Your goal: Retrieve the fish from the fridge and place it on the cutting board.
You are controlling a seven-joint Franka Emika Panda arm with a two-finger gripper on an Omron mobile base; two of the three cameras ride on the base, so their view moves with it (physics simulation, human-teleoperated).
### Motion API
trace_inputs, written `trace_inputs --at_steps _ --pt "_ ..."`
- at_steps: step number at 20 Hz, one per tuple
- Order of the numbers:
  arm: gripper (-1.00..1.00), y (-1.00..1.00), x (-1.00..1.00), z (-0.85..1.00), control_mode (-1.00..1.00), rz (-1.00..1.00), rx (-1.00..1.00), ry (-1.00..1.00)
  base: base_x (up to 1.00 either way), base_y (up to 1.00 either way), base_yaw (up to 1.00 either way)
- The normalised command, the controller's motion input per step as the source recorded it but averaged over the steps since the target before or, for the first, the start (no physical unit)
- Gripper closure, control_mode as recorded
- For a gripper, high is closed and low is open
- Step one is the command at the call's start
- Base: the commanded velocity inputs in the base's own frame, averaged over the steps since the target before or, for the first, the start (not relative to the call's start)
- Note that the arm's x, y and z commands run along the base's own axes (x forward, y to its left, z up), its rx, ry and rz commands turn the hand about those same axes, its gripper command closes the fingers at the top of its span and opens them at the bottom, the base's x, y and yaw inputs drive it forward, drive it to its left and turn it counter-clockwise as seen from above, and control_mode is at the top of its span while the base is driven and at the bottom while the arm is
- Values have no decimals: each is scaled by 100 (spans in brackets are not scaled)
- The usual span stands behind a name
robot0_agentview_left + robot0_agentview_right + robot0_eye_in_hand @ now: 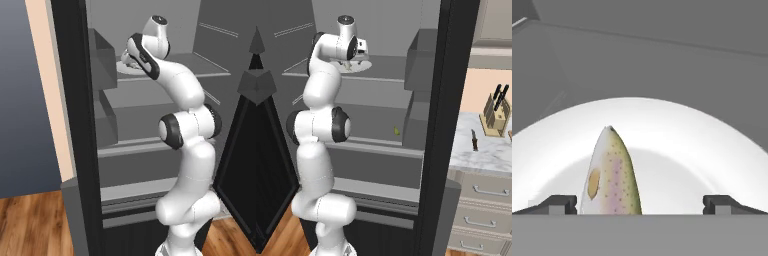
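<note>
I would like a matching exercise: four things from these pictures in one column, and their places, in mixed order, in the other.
Things:
1. fish
2. white plate
3. knife block
4. gripper

Places:
A. on the counter beside the fridge
B. on a fridge shelf
C. open, low over the plate
D. lying on the plate

Pairs: 1-D, 2-B, 3-A, 4-C

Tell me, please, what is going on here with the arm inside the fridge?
The arm has reached into the open fridge and holds its gripper over a white plate on an upper shelf. A fish lies on that plate, between the open jaws but nearer one of them, and it is not yet gripped. On the counter outside stand a knife block and a knife.
</note>
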Motion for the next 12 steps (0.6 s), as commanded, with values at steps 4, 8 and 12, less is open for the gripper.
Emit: trace_inputs --at_steps 4,8,12 --pt "-100 22 7 0 -100 0 0 3 0 0 0" --pt "100 26 1 -14 -100 0 -1 0 0 0 0" --pt "100 5 -7 -31 -100 0 -2 0 0 0 0"
